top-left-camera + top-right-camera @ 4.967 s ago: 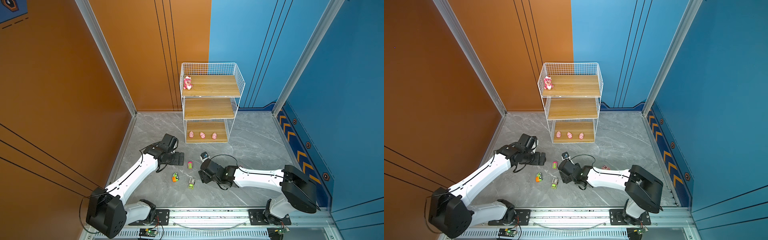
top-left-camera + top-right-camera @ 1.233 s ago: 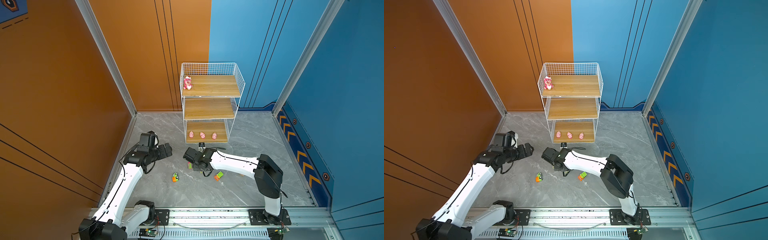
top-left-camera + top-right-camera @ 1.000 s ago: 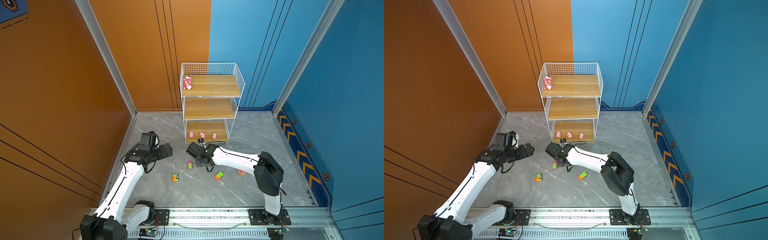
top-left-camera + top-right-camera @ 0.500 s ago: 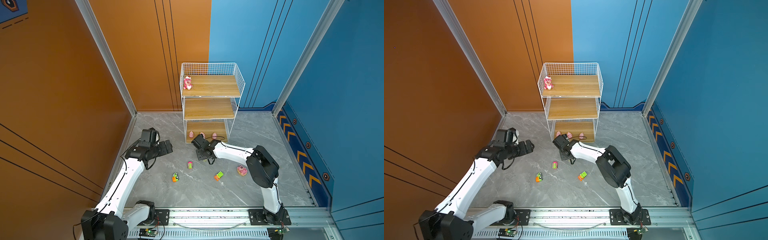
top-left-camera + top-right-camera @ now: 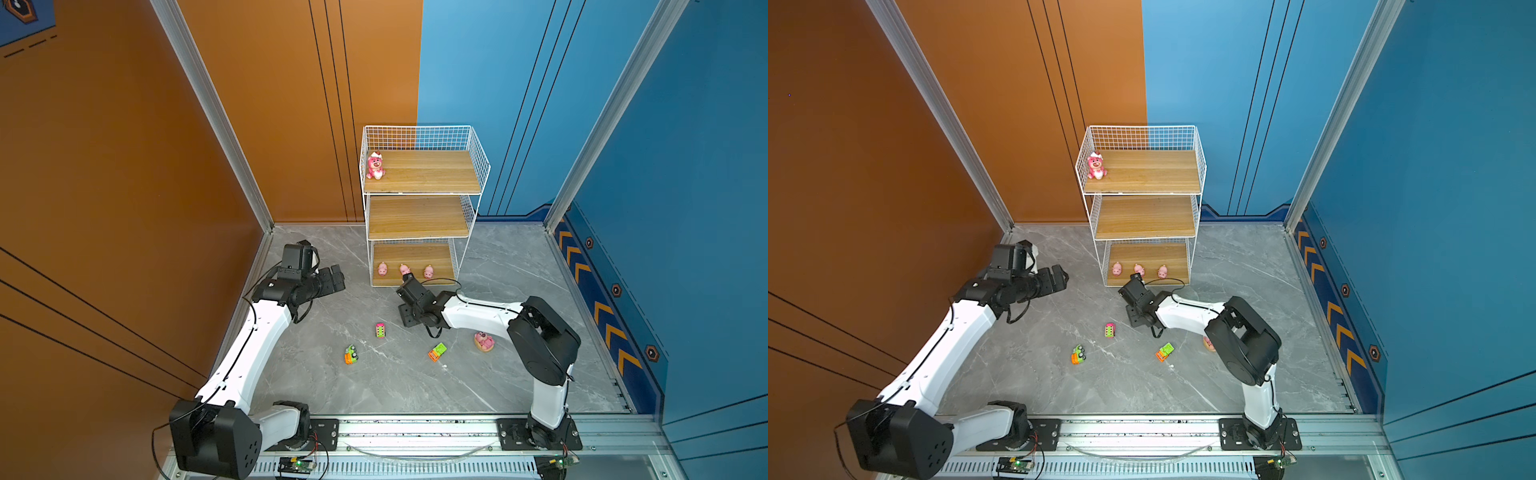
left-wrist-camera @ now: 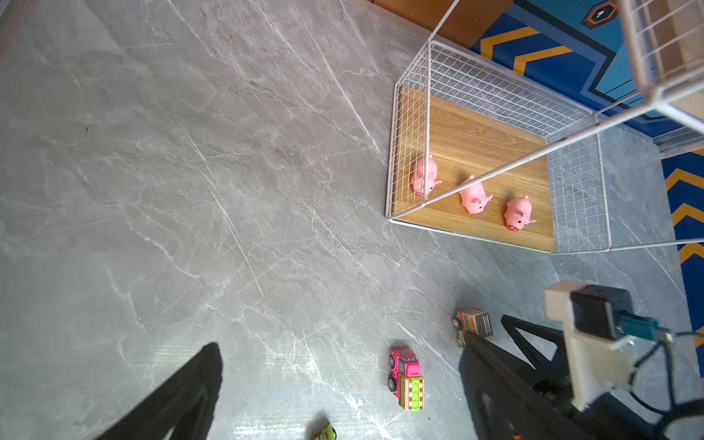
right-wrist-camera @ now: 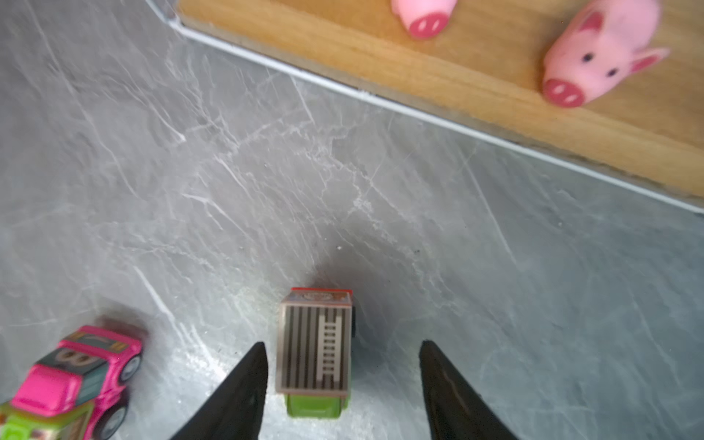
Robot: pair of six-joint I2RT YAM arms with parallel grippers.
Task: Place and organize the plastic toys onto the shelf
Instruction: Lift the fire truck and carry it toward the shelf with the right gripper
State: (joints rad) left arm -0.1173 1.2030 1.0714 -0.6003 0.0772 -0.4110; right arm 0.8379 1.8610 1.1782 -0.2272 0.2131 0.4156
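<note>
We found grey-roofed truck (image 7: 315,350) on worktop (image 7: 266,190), near shelf (image 5: 417,216) front. Around it, right end effector (image 7: 343,343) was released, jaws astride truck, no grip. Three pigs (image 6: 474,196) sat on bottom board (row along front), pink bear (image 5: 375,165) on top board. Loose on worktop lay pink truck (image 5: 380,330), green-orange car (image 5: 351,354), green-orange truck (image 5: 437,351), second bear (image 5: 483,341). Off left of shelf, left end effector (image 5: 336,277) gaped, empty.
</note>
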